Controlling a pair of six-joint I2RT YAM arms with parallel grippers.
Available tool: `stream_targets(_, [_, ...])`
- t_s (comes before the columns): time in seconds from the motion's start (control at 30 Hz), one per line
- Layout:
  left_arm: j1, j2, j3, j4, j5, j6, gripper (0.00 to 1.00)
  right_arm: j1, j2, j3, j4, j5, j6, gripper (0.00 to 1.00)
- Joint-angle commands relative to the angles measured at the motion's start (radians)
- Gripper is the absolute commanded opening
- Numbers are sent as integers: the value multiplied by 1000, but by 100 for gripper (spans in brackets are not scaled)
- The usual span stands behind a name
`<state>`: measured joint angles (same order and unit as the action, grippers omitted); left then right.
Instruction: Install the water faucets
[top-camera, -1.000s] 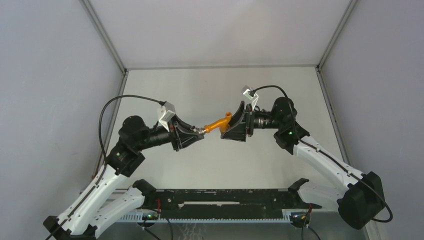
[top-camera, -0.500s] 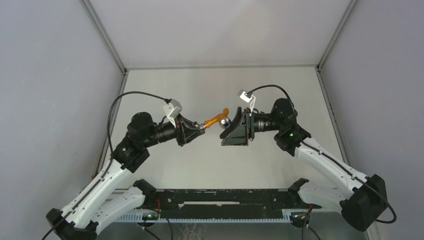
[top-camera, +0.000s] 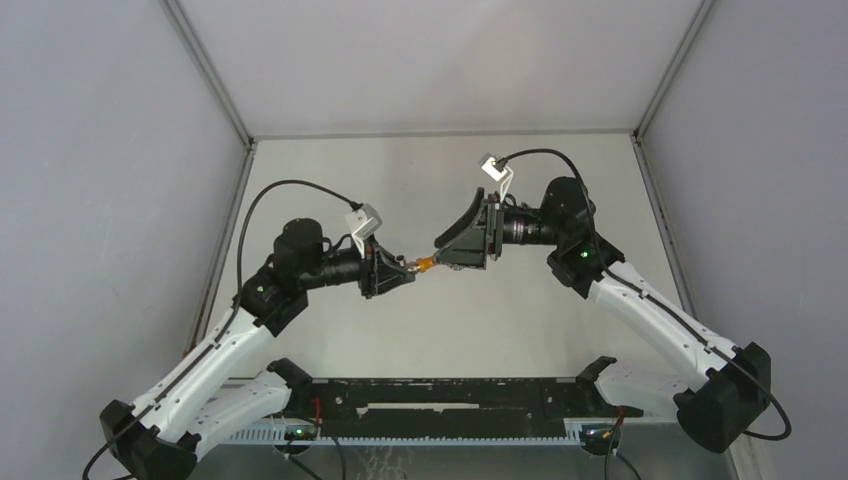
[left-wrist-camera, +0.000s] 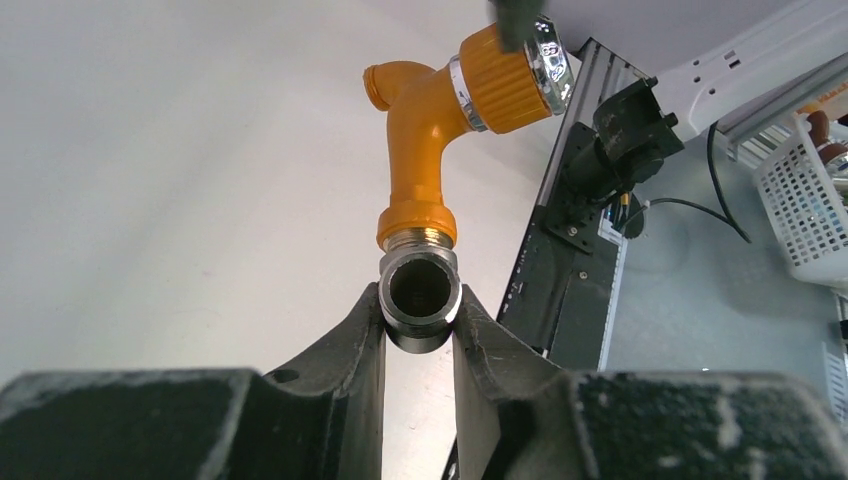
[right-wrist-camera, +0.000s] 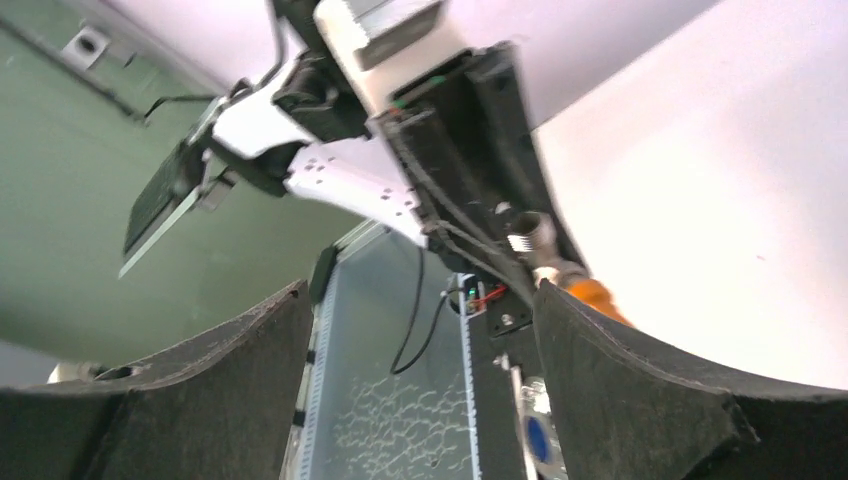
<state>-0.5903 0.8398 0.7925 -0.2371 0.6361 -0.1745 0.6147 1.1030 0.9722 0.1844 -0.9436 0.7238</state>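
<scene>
My left gripper (top-camera: 398, 272) (left-wrist-camera: 420, 328) is shut on the small grey metal fitting (left-wrist-camera: 421, 292), held in the air over the table. The orange tap body (left-wrist-camera: 425, 140) is joined to the fitting's far end, and its silvery round end (left-wrist-camera: 550, 62) points away. In the top view only a bit of orange (top-camera: 425, 264) shows between the grippers. My right gripper (top-camera: 447, 250) (right-wrist-camera: 420, 300) is open with its jaws wide apart beside the tap's round end. In the right wrist view the orange body (right-wrist-camera: 600, 297) shows at the right finger.
The pale table (top-camera: 400, 180) lies between grey walls. A black rail (top-camera: 440, 400) runs along the near edge by the arm bases. A white basket (left-wrist-camera: 800, 200) stands off the table in the left wrist view.
My left gripper moved down with the fitting and tap. My right gripper rose over the tap's round end, so the tap is now mostly hidden from above.
</scene>
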Motion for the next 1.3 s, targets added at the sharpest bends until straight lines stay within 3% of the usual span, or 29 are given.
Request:
stream_targets(0.0, [6,2,13,49,42,-7,0,-39,-28,46,-55,72,-51,87])
stream_targets(0.13, [8,20,12,81,82,-61,0,-48,-167,39,-256,258,-259,92])
stream_targets(0.23, [15,26,19,110,144,-109,0,-50,-291,-63,-265,382,-427,94])
stream_targets(0.37, [56,55,72,109,329,-174,0,-56,-464,-246,-128,304,-611,94])
stream_targets(0.5, [88,122,143,55,488,-208,0,-56,-545,-271,-136,270,-711,99])
stream_targets(0.63, [89,128,162,33,506,-200,0,-55,-531,-268,-143,180,-722,100])
stream_targets(1.07, [89,133,187,30,550,-220,0,60,-356,-243,-38,114,-721,99])
stream_targets(1.17, [89,132,188,28,548,-221,0,95,-330,-242,-6,128,-722,94])
stream_targets(1.27, [90,133,186,28,551,-220,0,104,-312,-242,25,150,-709,83])
